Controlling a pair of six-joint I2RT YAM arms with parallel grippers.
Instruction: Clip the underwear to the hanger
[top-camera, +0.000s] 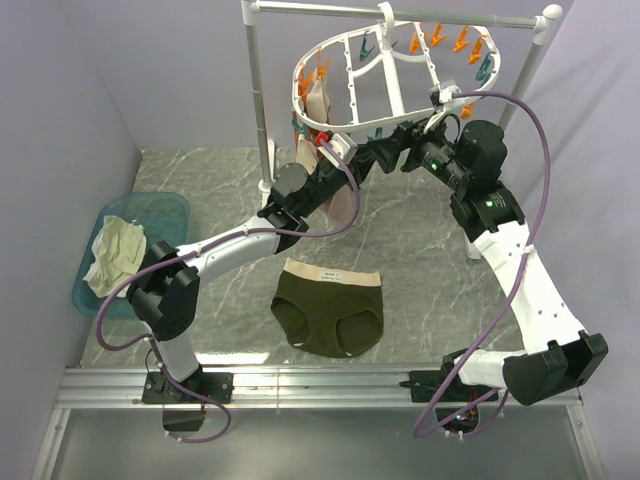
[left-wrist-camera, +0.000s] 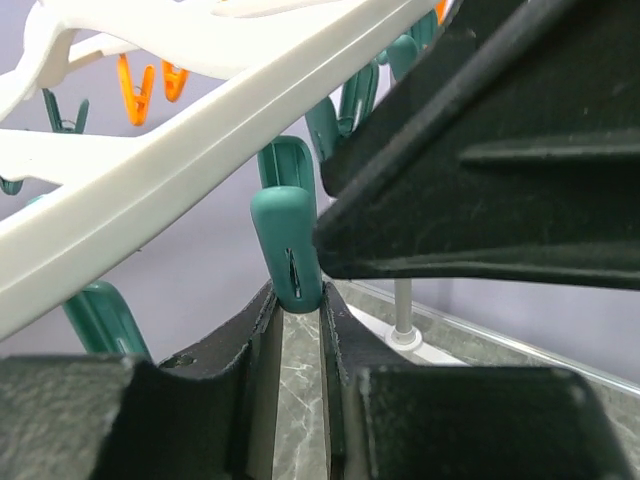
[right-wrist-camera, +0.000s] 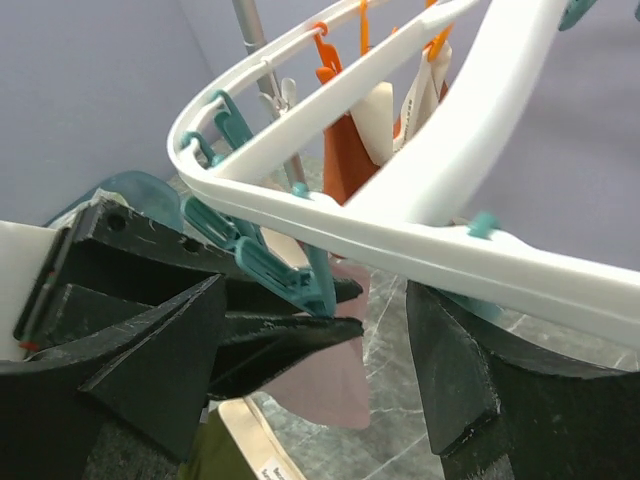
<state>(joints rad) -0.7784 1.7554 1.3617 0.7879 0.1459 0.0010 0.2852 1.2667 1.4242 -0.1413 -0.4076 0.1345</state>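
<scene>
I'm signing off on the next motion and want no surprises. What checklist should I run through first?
1. Underwear in a gripper: not ok; it lies flat on the table, and neither gripper holds it.
2. Left gripper on a teal clothespin: ok; its fingers pinch the pin's lower end.
3. That clothespin's mouth open: cannot tell.
4. Right gripper holding the hanger: not ok; its fingers are spread wide under the rim.
5. Hanging garments clear of that clothespin: cannot tell.
</scene>
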